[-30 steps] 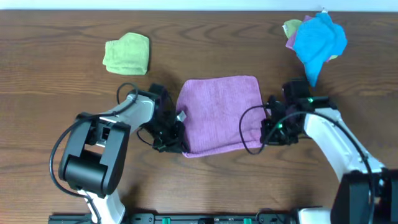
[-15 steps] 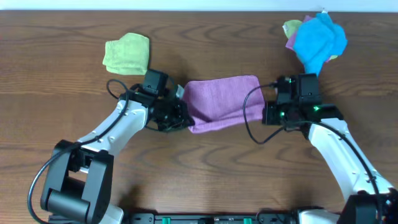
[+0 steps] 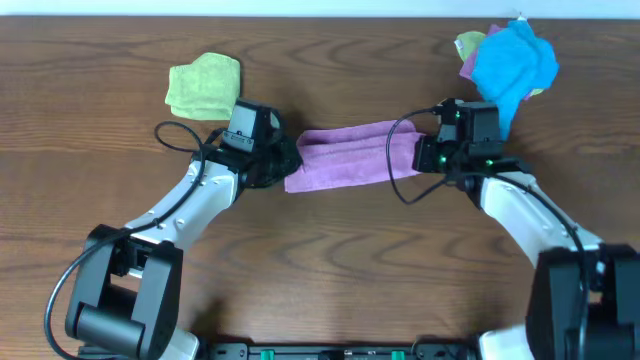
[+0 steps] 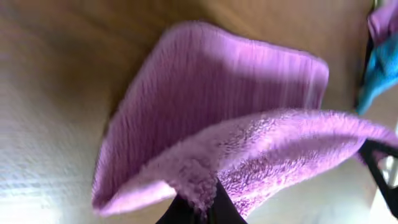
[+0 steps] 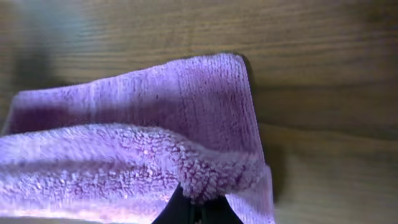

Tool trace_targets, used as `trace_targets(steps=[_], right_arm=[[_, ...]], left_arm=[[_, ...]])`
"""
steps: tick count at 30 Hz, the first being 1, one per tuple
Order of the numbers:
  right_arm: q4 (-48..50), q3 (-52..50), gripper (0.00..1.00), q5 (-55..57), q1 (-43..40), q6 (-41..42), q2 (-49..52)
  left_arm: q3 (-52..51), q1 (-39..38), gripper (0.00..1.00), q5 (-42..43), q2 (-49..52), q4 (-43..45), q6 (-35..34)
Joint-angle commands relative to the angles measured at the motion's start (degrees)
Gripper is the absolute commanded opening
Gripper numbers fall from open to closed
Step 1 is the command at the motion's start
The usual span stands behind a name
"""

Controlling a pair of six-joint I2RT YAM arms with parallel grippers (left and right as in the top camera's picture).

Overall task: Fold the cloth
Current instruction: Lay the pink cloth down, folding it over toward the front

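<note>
The table [image 3: 330, 270] is brown wood with dark lines running from side to side. It fills almost the whole overhead view. Along the far edge there is a thin pale strip [image 3: 300, 8], and that is all of the room that shows.

The cloth [image 3: 345, 160] is soft, fluffy and light purple. It sits near the middle of the table, a bit toward the far side. From above it looks like a long, thin band stretched between the two arms.

The left gripper [image 3: 283, 168] pinches the left end of the cloth. In the left wrist view its dark fingers [image 4: 198, 213] are squeezed tight on a fuzzy edge of the cloth [image 4: 211, 106]. That edge is lifted up, and the smoother part of the cloth lies flat on the wood below it.

The right gripper [image 3: 425, 157] pinches the right end. In the right wrist view its fingers [image 5: 194, 211] are clamped on the fuzzy edge in the same way, with the rest of the cloth [image 5: 137, 99] spread on the wood behind. A tiny green light glows on the right arm.

A light green cloth [image 3: 205, 86] sits folded on the far left, close to the left arm. A bright blue cloth [image 3: 512, 62] is heaped on the far right, just behind the right arm, with bits of green and pink peeking out beside it.
</note>
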Motion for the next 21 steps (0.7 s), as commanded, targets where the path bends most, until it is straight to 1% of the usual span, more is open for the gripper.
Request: trace_targets(steps=[1,9,12,21], right_arm=[[2.3,0.1,0.01,1.1,-0.4,1.4,1.9],[9.8,0.1,0.01,2.9,-0.4,1.6,4.8],[12.3,0.1,0.01,3.1,-0.4,1.6,6.1],[18.9,0.3,0.01,4.9,-0.4,1.4,11.6]], left_arm=[[0.2,0.0,0.06,-5.4,1.2,1.9,-1.7],[0.2,0.0,0.06,-5.6,7.3,11.8,-4.4],[0.2,0.1,0.06,-5.7,9.2,14.9,-4.4],[0.2,0.0,0.06,-12.7,10.2,17.5,-4.5]])
